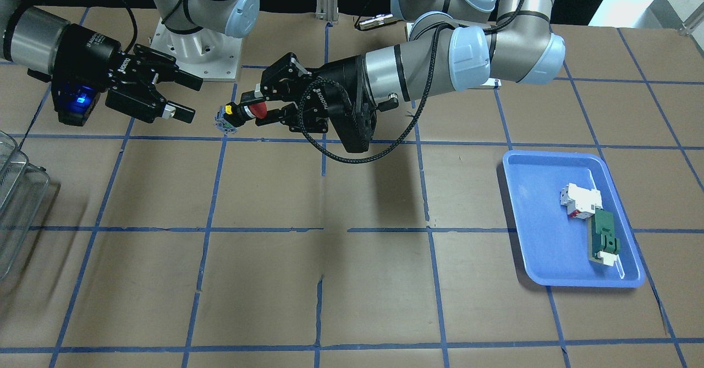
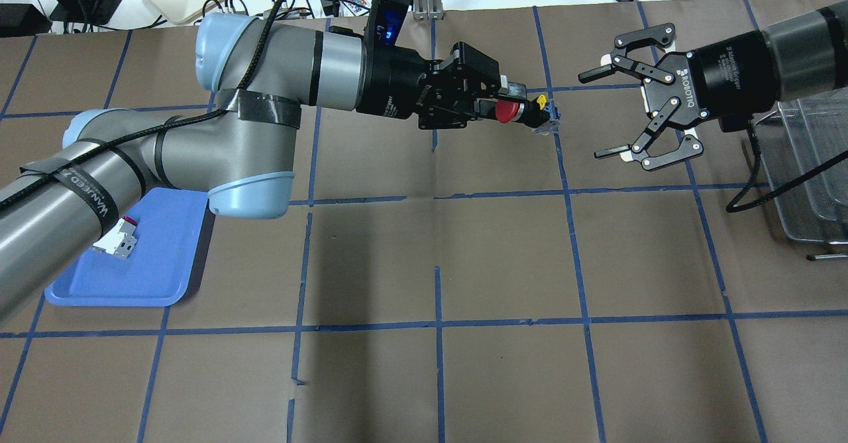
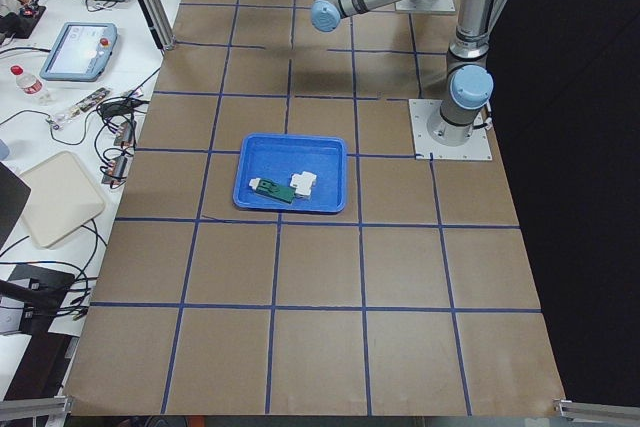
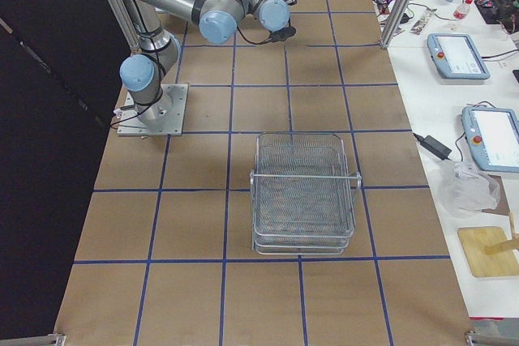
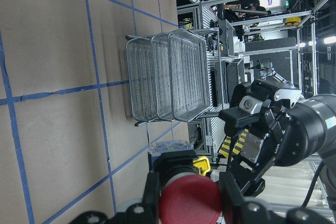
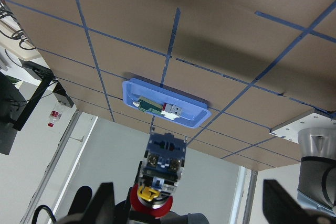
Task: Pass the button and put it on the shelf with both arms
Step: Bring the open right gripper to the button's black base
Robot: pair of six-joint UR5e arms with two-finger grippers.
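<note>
Red-capped button point(image 2: 530, 113) offered in mid-air
Right end effector point(image 2: 599, 115), spread wide, should advance straight and close on the collar before the other lets go. Left end effector point(image 2: 505, 106) clamps the cap above the desk point(image 2: 503, 257), base pointing at the right one, near but apart.

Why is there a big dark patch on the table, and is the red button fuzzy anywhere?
Front-facing view: the dark patch looks like the left arm's shadow on the table. Left wrist view: the button is very close, so its red cap looks blurry, while the shelf behind is sharp. Right wrist view: the right gripper has blurry fingers.
</note>
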